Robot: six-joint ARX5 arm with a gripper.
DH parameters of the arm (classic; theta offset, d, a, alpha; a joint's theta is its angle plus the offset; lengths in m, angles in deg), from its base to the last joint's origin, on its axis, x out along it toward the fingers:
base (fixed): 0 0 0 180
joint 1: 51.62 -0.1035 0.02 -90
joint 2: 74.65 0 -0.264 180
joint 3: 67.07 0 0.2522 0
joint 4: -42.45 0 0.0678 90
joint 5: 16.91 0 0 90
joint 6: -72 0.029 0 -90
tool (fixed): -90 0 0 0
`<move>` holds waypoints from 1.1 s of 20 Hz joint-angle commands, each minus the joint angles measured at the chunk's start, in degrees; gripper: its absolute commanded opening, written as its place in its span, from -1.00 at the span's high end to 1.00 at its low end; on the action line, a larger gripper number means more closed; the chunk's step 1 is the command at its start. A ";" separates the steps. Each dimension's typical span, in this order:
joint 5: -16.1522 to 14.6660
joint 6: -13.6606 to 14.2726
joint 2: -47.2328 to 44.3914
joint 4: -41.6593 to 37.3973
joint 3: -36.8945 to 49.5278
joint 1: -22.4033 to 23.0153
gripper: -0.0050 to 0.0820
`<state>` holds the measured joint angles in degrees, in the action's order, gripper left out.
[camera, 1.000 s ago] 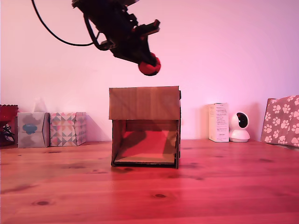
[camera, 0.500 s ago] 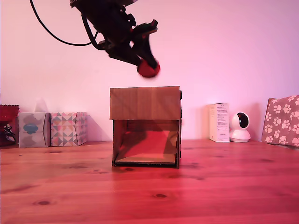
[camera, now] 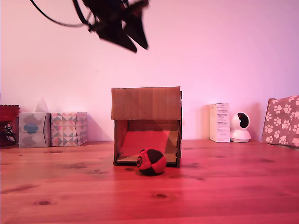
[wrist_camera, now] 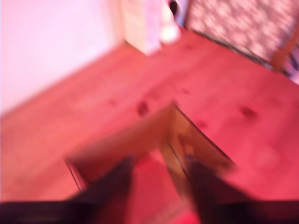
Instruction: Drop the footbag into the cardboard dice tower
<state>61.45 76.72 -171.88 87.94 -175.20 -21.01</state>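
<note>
Pink-lit wooden surface [camera: 224,186]: we see the footbag [camera: 151,162], a second ago pinched above the tower [camera: 146,103], now at its front opening. Our end effector [camera: 133,35] hangs spread, empty; drop looks done.

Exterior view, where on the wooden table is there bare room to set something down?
The wooden table is bare across the foreground, and between the brown cardboard dice tower and the white carton. It is crowded at the tower's opening, where the red and black footbag sits, and along the wall by the patterned tissue boxes.
</note>
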 commanded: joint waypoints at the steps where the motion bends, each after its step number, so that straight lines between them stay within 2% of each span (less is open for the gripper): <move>1: -2.14 0.24 1.60 1.77 0.92 0.04 0.87; 4: -3.69 0.22 3.85 -0.92 7.28 -0.59 0.87; 7: -4.02 -0.39 7.93 -11.34 19.32 -0.61 0.87; 11: -5.53 -2.47 13.73 -26.45 36.11 -0.59 0.87; 15: -5.53 -6.56 18.80 -37.73 49.64 -0.07 0.87; 17: -5.51 -6.95 21.09 -39.36 52.98 -0.07 0.87; 22: -5.53 -7.52 22.34 -37.57 53.18 0.31 0.87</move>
<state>56.16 69.41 -149.74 50.34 -122.68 -21.03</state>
